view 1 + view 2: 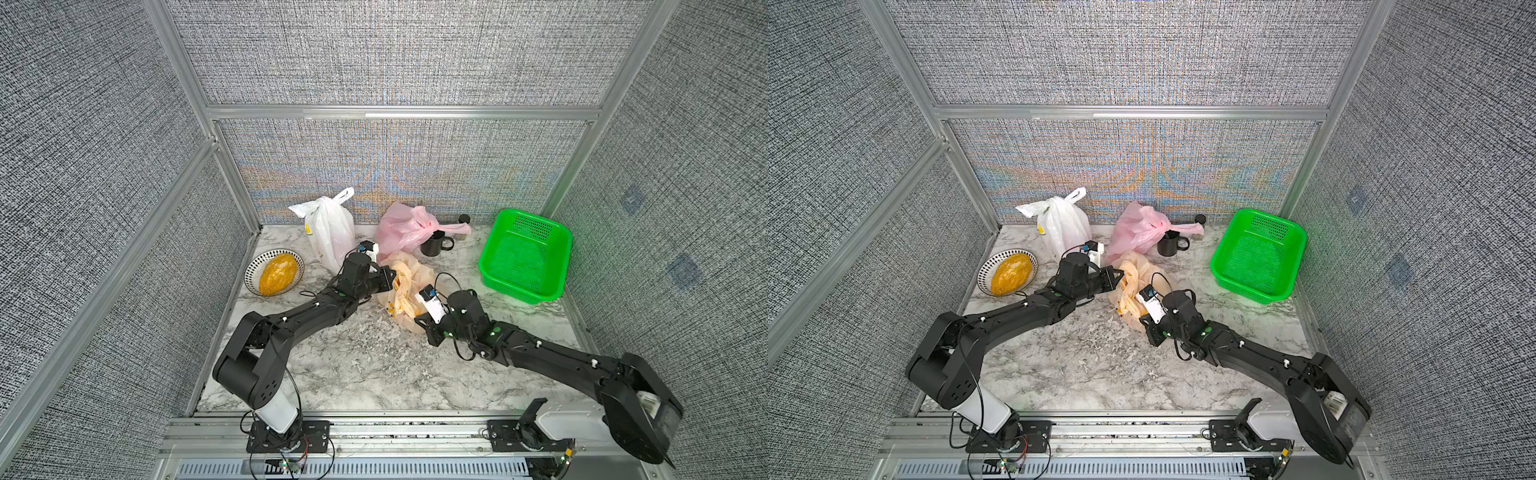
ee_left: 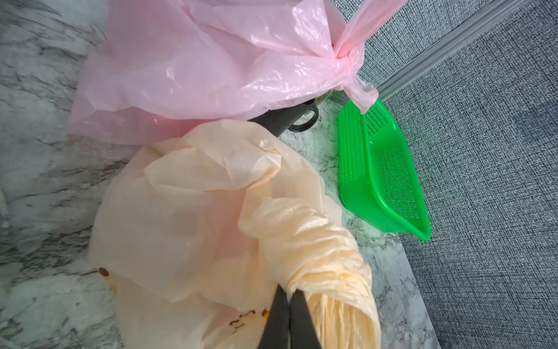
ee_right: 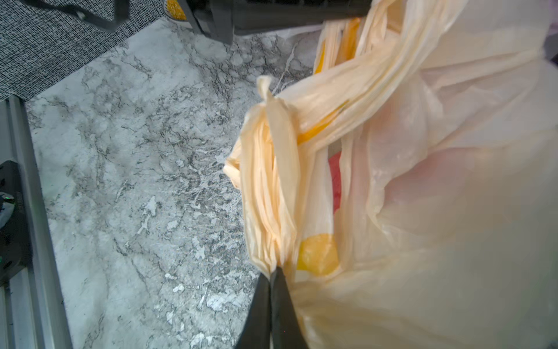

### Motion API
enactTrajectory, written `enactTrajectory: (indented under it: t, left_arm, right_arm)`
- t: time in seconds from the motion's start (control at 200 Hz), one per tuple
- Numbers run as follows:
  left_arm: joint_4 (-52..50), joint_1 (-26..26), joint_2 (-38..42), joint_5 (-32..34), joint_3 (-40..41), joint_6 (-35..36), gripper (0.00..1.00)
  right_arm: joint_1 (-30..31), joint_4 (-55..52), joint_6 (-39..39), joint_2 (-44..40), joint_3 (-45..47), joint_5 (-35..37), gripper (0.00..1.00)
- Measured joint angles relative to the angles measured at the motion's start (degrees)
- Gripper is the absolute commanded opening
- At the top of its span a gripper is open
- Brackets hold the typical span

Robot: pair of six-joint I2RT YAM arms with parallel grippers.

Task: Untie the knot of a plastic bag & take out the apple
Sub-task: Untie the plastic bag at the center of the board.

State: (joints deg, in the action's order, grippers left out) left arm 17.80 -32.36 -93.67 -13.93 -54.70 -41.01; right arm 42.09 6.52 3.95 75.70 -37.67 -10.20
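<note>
Your left hand point(image 2: 288, 297) and right hand point(image 3: 271, 272) each grip a handle of the cream plastic bag point(image 1: 415, 272).

You see in the wrist views that both hands are pinched narrow, with twisted plastic caught between the fingers. The strand in the right hand ends in a small tied tip point(image 3: 265, 87). The bag lies on the table point(image 1: 353, 374), near the green basket point(image 1: 540, 232) but apart from it. The apple shows only as a red patch point(image 3: 334, 178) through the plastic. A pink bag point(image 1: 405, 228) and a black mug point(image 1: 432, 247) also stand near the basket, and the mug is closer to it than the cream bag.
</note>
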Motion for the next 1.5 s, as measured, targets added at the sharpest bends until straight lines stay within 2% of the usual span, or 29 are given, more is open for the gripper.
enactTrajectory:
  t: [0.15, 0.32, 0.405, 0.596, 0.741, 0.966, 1.156, 1.231, 1.296, 1.336, 1.406, 1.441, 1.496]
  left_arm:
    - [1.95, 0.04, -0.15, -0.98, 0.22, -0.11, 0.0]
    - [6.1, 0.26, 0.5, 0.5, 1.49, -0.11, 0.0]
    - [7.04, 0.31, 0.85, 0.55, 2.1, -0.07, 0.0]
    - [7.91, 0.31, 1.49, 0.48, 2.93, 0.15, 0.0]
    - [8.2, 0.31, 1.99, 0.2, 3.21, 0.5, 0.0]
    - [8.22, 0.28, 1.99, -1.07, 3.21, 0.79, 0.0]
    - [8.41, 0.24, 1.38, -1.81, 2.71, 0.98, 0.0]
    - [8.74, 0.24, 0.72, -2.78, 2.32, 1.05, 0.02]
    - [8.87, 0.17, 0.17, -3.43, 1.9, 1.11, 0.08]
    - [9.05, 0.13, -0.07, -4.02, 1.68, 1.14, 0.15]
    - [9.11, 0.09, -0.13, -4.63, 1.66, 1.36, 0.32]
    - [9.14, 0.04, -0.04, -4.68, 1.77, 1.33, 0.41]
    - [9.01, 0.0, 0.61, -4.72, 2.54, 1.33, 0.48]
  right_arm:
    - [0.04, -0.94, 0.83, 1.11, -2.03, -0.24, 0.0]
    - [-0.2, -9.53, 0.66, -1.18, -8.28, -1.05, 0.39]
    - [-1.2, -13.27, 0.52, -2.91, -11.82, -1.66, 0.5]
    - [-6.88, -16.11, 0.33, -5.14, -16.74, -2.8, 0.56]
    - [-11.93, -16.06, 0.15, -1.49, -19.5, -2.82, 0.59]
    - [-12.37, -16.46, -3.06, 10.38, -24.76, -2.71, 0.65]
    - [-11.67, -15.15, -3.98, 16.11, -25.46, -3.96, 0.67]
    - [-11.43, -14.25, -3.93, 17.75, -25.44, -4.63, 0.65]
    - [-11.34, -13.14, -3.85, 18.84, -25.55, -5.49, 0.59]
    - [-11.34, -12.44, -3.56, 19.45, -25.68, -5.86, 0.48]
    - [-11.3, -11.54, -2.73, 20.24, -25.81, -6.27, 0.13]
    - [-11.3, -11.47, -2.32, 20.35, -25.79, -6.32, 0.0]
    - [-11.3, -11.06, -1.77, 20.2, -25.66, -6.29, 0.0]
